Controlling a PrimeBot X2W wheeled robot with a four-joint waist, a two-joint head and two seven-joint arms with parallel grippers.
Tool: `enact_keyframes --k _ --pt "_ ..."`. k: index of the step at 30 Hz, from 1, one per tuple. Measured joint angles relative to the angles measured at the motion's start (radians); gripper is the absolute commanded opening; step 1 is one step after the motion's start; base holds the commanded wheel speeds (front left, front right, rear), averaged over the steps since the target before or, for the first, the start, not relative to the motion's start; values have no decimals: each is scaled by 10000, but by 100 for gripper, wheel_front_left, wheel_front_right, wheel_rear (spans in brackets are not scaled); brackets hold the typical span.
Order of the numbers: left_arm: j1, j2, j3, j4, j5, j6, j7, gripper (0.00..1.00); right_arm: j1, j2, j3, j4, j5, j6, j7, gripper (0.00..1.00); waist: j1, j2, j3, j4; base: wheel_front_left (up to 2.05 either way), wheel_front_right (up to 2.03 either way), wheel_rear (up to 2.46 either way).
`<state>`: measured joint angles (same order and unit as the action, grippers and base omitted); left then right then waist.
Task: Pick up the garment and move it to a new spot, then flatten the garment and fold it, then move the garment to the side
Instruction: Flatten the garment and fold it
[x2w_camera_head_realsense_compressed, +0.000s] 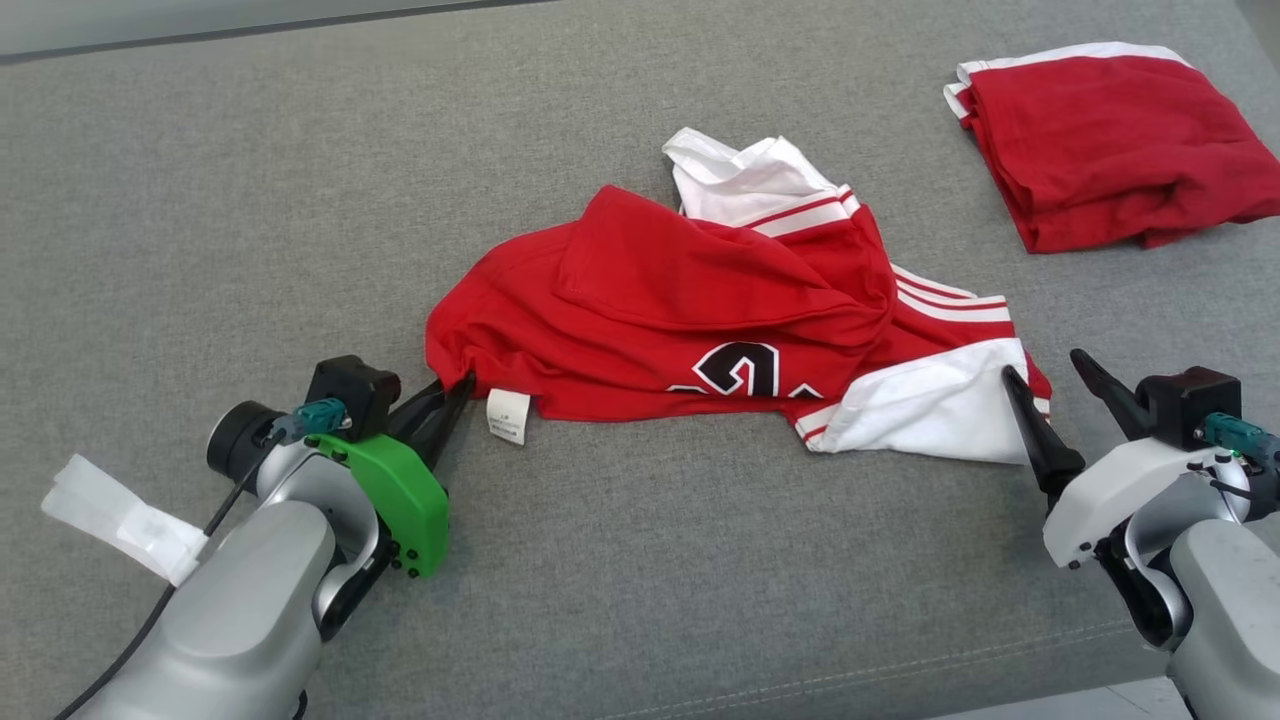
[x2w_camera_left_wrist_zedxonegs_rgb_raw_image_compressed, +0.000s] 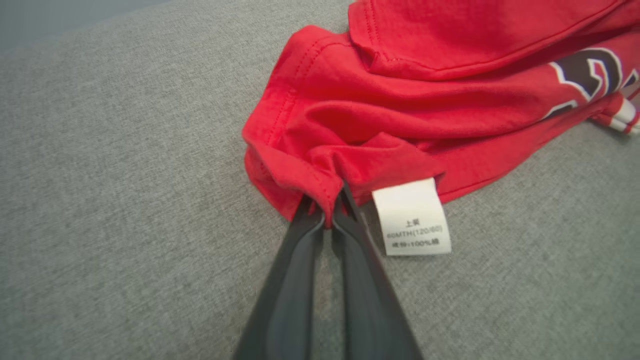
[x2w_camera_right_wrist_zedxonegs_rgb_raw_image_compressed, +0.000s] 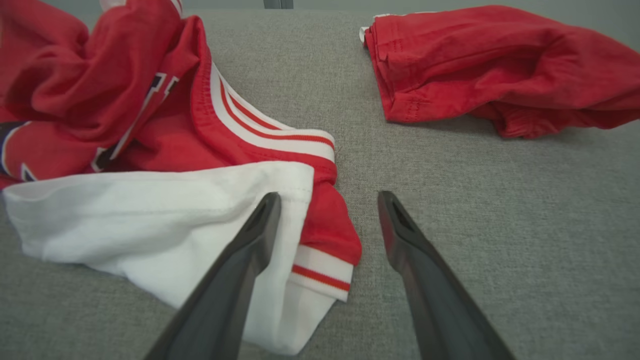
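Head camera looks down on a grey cloth-covered surface. The garment, a red jersey with white sleeves, striped trim and a dark number, lies crumpled about midway across the surface. One white sleeve points toward the back edge and the other is spread toward the right. My left gripper sits at the garment's left end, both fingers pressed together with a fold of the red hem pinched between their tips. From the left wrist camera I see the hem bunched up around those tips. A white care label hangs off the hem just beside the gripper, flat on the surface, printed side up. My right gripper is at the garment's right end, jaws spread wide, nothing held. One finger is over the white sleeve, the other over bare grey cloth, and the red corner with the striped cuff lies between the two. Cannot tell whether either fingertip touches down. A folded red piece with white edging rests near the back right corner, well apart from the garment. The left wrist carries a green cover, and a white strip sticks out from that forearm.
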<state>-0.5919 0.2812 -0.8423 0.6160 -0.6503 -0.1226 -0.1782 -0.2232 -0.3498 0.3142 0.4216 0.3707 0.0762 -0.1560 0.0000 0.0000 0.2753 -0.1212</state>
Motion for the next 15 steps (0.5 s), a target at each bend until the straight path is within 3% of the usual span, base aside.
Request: enact_keyframes --k 12,15 --pt "-56 -31 -21 -405 -2 -8 -128 0 -165 102 148 130 10 6 117 100 0 0 32 613 0 0 0" --pt "-47 23 0 -470 -12 -10 -180 0 -139 127 186 171 90 13 161 84 0 0 -10 738 0 0 0"
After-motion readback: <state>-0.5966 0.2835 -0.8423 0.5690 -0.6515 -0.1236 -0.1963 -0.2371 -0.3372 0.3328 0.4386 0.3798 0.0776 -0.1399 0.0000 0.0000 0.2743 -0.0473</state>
